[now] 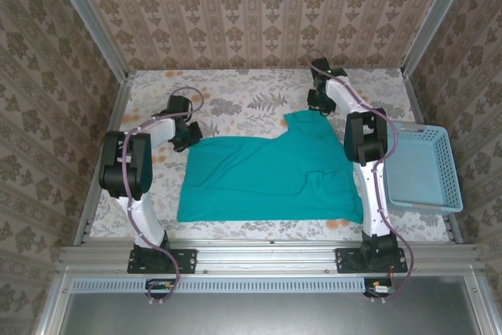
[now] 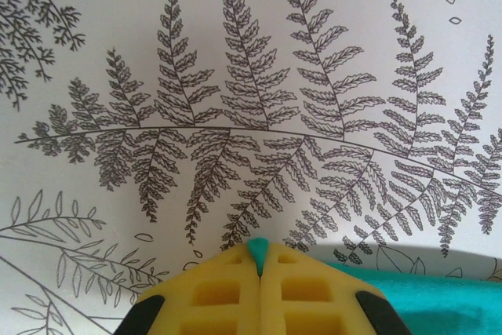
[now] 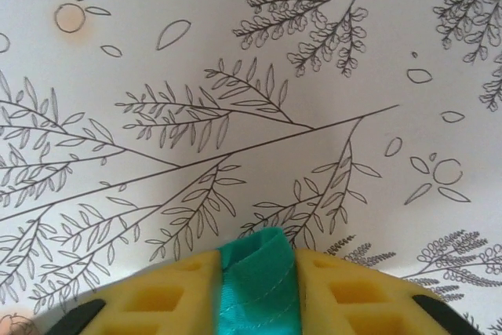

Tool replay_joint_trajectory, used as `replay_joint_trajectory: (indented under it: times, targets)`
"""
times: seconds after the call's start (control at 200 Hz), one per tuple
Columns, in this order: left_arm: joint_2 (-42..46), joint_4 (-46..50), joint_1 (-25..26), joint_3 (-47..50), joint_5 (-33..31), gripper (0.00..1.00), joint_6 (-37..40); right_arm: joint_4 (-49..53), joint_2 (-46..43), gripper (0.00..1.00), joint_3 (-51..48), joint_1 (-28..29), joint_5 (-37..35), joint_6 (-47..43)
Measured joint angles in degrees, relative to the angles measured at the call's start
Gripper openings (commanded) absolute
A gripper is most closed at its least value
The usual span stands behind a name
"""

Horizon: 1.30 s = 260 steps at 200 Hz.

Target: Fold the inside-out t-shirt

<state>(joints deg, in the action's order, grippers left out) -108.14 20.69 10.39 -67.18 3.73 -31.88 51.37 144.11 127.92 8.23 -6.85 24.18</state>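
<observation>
The teal t-shirt (image 1: 263,180) lies spread flat across the middle of the table, with one flap reaching toward the far right. My left gripper (image 1: 190,132) sits at the shirt's far left corner, shut on a thin tip of teal fabric (image 2: 258,252) that pokes out between its yellow pads (image 2: 216,292). My right gripper (image 1: 318,101) is at the shirt's far right corner, closing on a thick stitched fold of the shirt (image 3: 259,280) between its yellow pads (image 3: 353,296).
A light-blue slotted basket (image 1: 420,169) stands at the right edge of the table beside the right arm. The floral tablecloth (image 1: 243,100) stretches bare beyond the shirt toward the back wall. Metal frame posts (image 1: 86,25) stand at both back corners.
</observation>
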Motion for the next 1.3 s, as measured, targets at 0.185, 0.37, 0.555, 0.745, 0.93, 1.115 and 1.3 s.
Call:
replay_joint_trajectory:
  times: [0.185,0.37,0.555,0.745,0.93,1.115,1.3]
  targets:
    - [0.07,-0.2,-0.48,0.15,0.42,0.0,-0.07,0.33,0.28,0.04,0.72,0.02,0.48,-0.39]
    - [1.38,-0.37,-2.05,0.94,1.46,0.0,-0.5,1.22,0.28,0.0,2.03,0.02,0.9,-1.99]
    - [2.47,-0.44,-3.72,0.76,2.4,0.0,-1.11,2.03,-0.22,0.0,4.9,0.02,0.85,-3.52]
    - [3.82,-0.39,-4.61,0.76,2.62,0.0,-1.53,1.73,-4.26,0.0,3.5,0.07,0.09,-4.59]
    - [7.93,-0.98,-5.14,1.22,2.67,0.0,-1.53,-1.6,-12.94,0.0,-4.87,0.07,0.02,-4.76]
    - [10.86,-2.03,-5.99,3.17,2.99,0.0,-1.44,-7.32,-21.14,0.0,-16.37,0.07,0.28,-4.72]
    - [12.44,-3.43,-5.99,6.34,3.37,0.0,-1.27,-13.11,-26.32,0.0,-26.8,0.07,1.79,-4.46]
